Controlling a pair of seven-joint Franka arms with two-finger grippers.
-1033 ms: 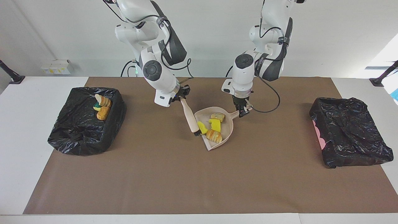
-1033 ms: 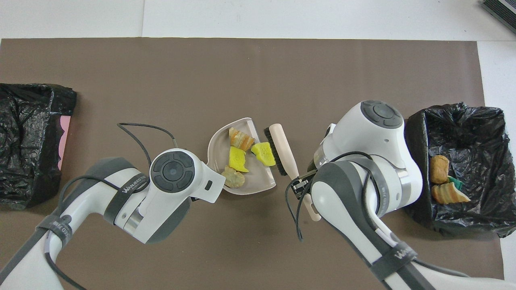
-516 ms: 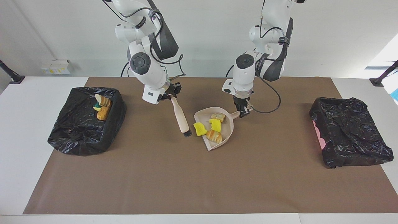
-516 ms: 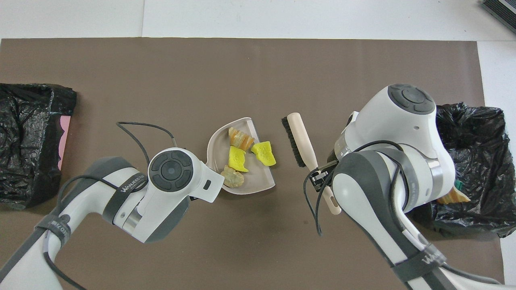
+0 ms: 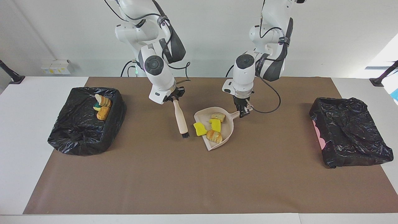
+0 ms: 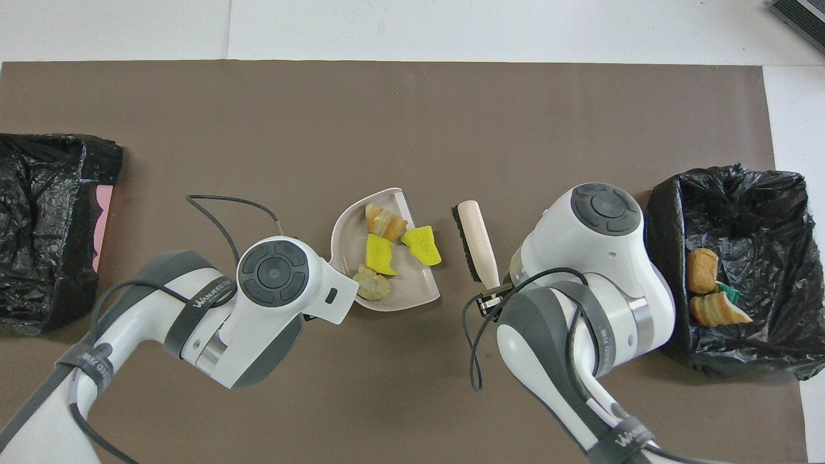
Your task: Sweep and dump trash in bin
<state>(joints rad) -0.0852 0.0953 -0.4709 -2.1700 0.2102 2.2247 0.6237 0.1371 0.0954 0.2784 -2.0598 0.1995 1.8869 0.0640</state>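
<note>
A: Two end effectors are busy. The right end effector (image 5: 174,98) is closed on the handle of the brush (image 5: 180,118), bristles down just beside one yellow sponge chunk (image 5: 199,129). How to sweep well?

B: Keep the bristles low, push slowly toward the dustpan (image 5: 228,130). The left end effector (image 5: 243,111) is clamped on its handle; it should press the lip on the surface.

A: And the trash?

B: The chunk lies at the lip, maybe half outside. Three pieces are inside. Others sit in the bin (image 5: 80,137) at the right arm's end.
</note>
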